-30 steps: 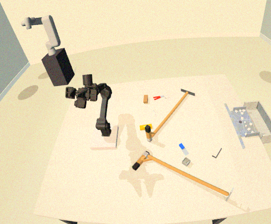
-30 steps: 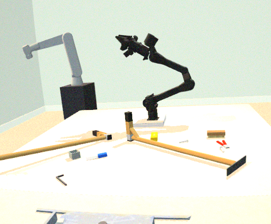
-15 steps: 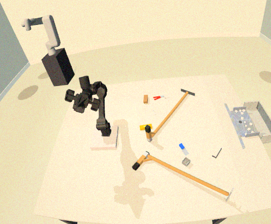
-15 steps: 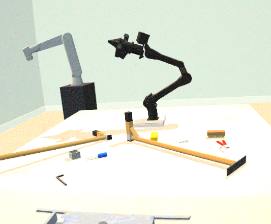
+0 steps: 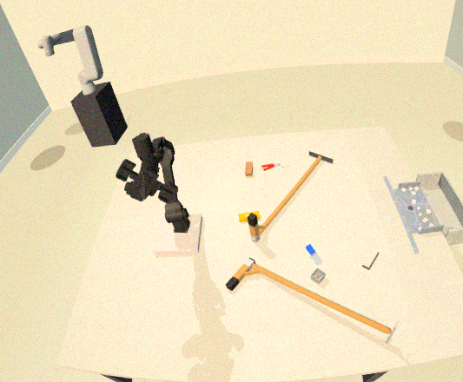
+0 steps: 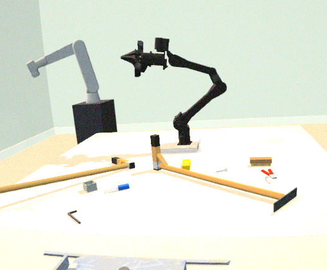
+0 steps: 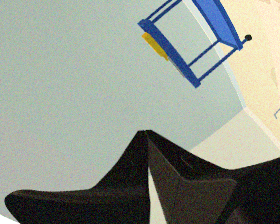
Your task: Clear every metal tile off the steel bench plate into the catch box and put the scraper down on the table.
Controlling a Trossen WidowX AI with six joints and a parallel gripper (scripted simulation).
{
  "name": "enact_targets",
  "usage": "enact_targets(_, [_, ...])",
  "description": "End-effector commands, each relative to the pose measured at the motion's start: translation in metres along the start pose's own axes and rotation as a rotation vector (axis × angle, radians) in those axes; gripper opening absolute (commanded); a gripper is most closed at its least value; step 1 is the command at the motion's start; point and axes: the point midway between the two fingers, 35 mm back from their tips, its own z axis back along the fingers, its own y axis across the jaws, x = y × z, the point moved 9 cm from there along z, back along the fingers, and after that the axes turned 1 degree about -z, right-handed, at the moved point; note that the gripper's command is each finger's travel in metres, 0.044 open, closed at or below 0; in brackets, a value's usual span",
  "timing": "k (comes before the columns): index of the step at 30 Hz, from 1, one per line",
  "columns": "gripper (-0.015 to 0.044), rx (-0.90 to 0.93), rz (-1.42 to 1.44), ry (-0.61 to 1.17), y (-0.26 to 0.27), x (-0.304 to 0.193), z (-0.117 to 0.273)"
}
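My gripper (image 6: pixel 122 57) (image 7: pixel 144 136) is shut and empty, its fingertips together, high above the table near the arm's base. Two long orange-handled tools lie on the table. One tool (image 5: pixel 291 193) (image 6: pixel 226 182) has a solid dark blade at its far end and a black-topped grip standing up at its near end. The other tool (image 5: pixel 324 299) (image 6: pixel 60 178) has a thin pale head and a grip leaning low to the side. Several pale tiles (image 5: pixel 428 211) lie on the bluish steel plate (image 5: pixel 400 199) (image 6: pixel 130 264). The grey catch box (image 5: pixel 455 204) adjoins its far end; its inside is partly hidden.
A yellow block (image 5: pixel 243 216) (image 6: pixel 186 164) lies by the upright grip. A brown block (image 5: pixel 248 168) (image 6: pixel 261 160) and red-handled pliers (image 5: pixel 268 167) lie farther right in the exterior view. A blue-capped marker (image 5: pixel 310 249), grey box (image 5: pixel 318 276) and hex key (image 5: pixel 373 261) lie between the tools and plate.
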Motion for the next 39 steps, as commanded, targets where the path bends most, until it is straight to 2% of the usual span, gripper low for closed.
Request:
enact_targets(1, [0.0,-0.068,0.085,-0.008,-0.005,-0.002,-0.009])
enact_targets(20, [0.0,-0.39,0.488,0.016,-0.041,-0.012,-0.043])
enact_targets(39, [0.0,-0.705,0.913,0.178,-0.087,-0.028,-0.065])
